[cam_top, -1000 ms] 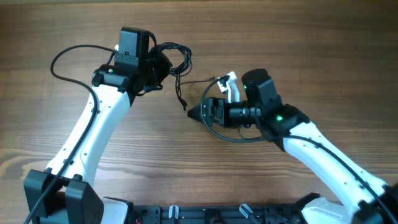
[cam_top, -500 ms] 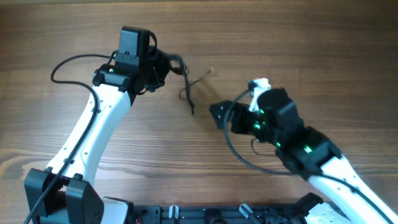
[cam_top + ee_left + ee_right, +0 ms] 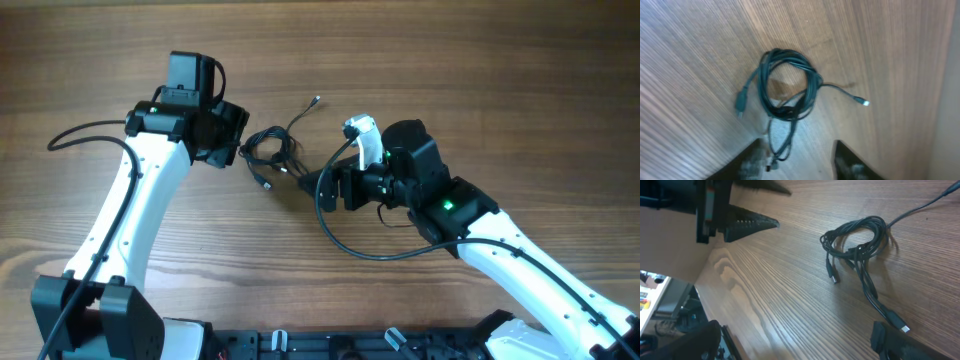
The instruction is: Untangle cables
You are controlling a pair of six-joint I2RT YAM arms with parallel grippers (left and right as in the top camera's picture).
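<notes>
Here cables [image 3: 272, 150] lie tangled on wooden table [image 3: 480, 70].

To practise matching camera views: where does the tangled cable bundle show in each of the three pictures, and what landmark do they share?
Overhead: the cable bundle lies just left of centre, in the upper half.
Left wrist: cable bundle in the middle of the frame.
Right wrist: cable bundle right of centre, in the upper half.
Shared landmark: the left gripper, close by the bundle in every view.
</notes>
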